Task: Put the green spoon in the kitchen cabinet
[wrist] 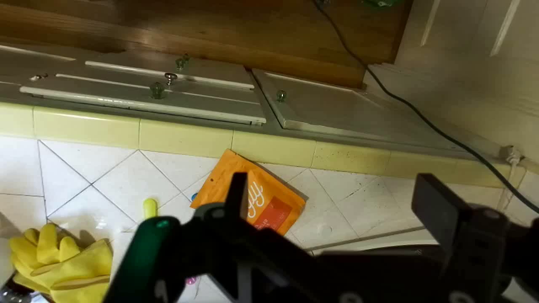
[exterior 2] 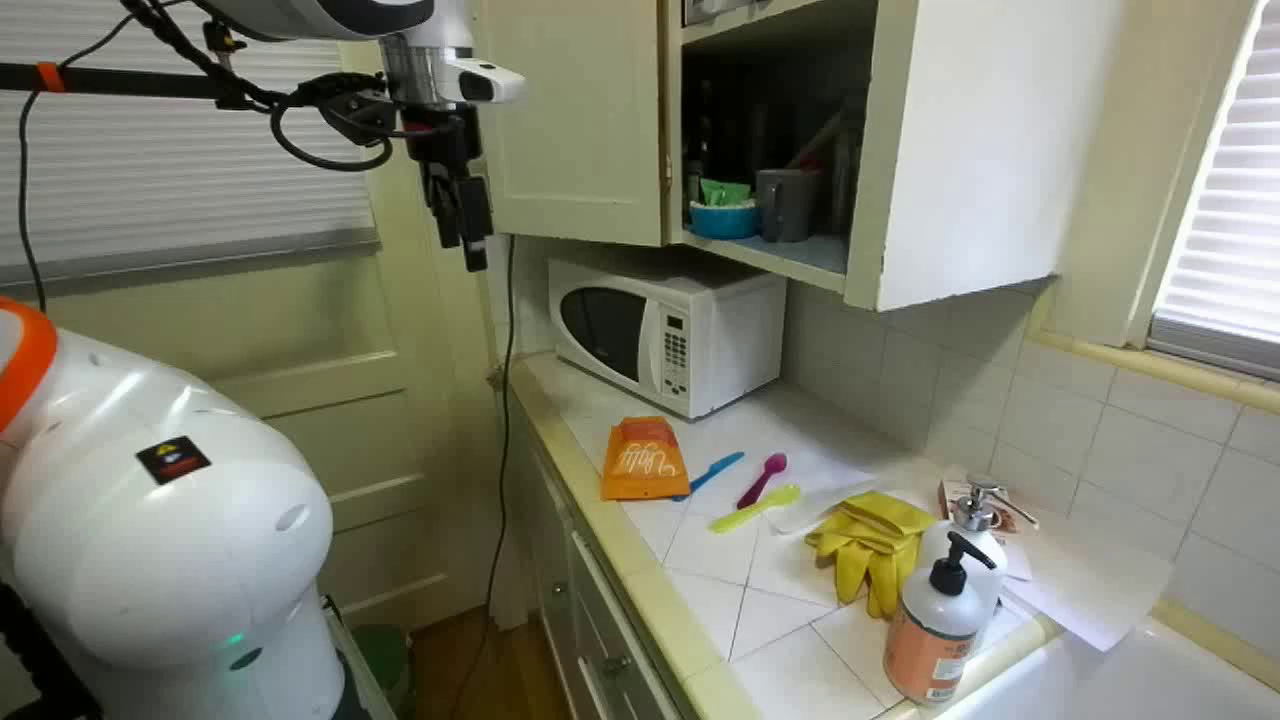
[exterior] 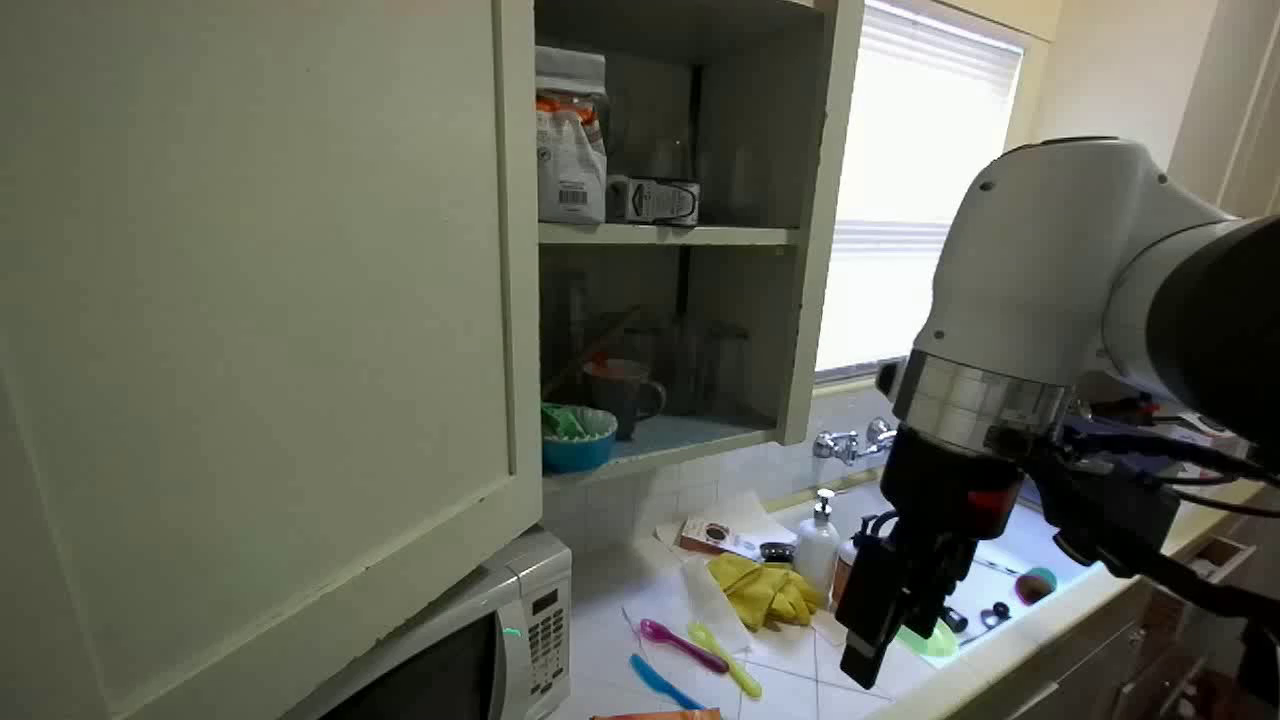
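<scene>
The green spoon is yellow-green and lies on the white tiled counter in both exterior views [exterior: 727, 662] [exterior 2: 752, 511]. In the wrist view only one end of the spoon [wrist: 150, 208] shows; the gripper body hides the rest. The off-white kitchen cabinet [exterior: 290, 260] has its door swung open, with its shelves exposed; it also shows in an exterior view [exterior 2: 580, 120]. My gripper [wrist: 330, 181] is open and empty, fingers wide apart. It hangs pointing down in both exterior views [exterior: 888, 640] [exterior 2: 463, 252], well above the counter and apart from the spoon.
A purple spoon [exterior 2: 763, 481], a blue utensil [exterior 2: 718, 468], an orange pouch [exterior 2: 645, 460] and yellow gloves [exterior 2: 870, 540] lie near the spoon. A microwave [exterior 2: 735, 340] stands under the cabinet. A turquoise bowl [exterior: 580, 450] and a mug [exterior: 625, 400] occupy the lower shelf. Soap bottles [exterior 2: 935, 620] stand by the sink.
</scene>
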Motion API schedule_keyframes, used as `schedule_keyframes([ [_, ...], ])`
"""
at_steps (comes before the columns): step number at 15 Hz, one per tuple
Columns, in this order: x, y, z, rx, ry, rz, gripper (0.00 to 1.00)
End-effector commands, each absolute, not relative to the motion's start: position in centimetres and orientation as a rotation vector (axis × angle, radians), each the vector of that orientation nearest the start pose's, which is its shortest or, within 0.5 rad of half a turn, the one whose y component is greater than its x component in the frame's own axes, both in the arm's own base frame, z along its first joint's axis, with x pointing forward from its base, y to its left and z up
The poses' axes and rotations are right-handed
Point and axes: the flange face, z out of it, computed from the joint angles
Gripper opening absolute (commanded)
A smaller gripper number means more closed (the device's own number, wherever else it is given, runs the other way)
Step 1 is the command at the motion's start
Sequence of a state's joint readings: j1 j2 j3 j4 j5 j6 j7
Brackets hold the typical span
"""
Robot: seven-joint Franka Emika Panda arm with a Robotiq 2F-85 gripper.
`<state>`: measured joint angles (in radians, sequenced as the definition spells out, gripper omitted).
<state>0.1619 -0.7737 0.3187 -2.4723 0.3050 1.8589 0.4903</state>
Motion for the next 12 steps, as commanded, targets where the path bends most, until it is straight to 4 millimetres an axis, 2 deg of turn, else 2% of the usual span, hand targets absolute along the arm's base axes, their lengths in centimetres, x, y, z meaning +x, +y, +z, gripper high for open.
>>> schedule_keyframes([
  [1, 28.7, 19.6, 54.3, -3.001, 0.223, -0.139, 1.0],
  [7, 28.7, 19.6, 54.3, -3.001, 0.222, -0.139, 1.0],
  [9, 29.6, 17.8, 53.3, -3.011, 0.292, -0.15, 1.0],
  [12, 31.1, 14.1, 50.7, -3.002, 0.387, -0.134, 1.0],
])
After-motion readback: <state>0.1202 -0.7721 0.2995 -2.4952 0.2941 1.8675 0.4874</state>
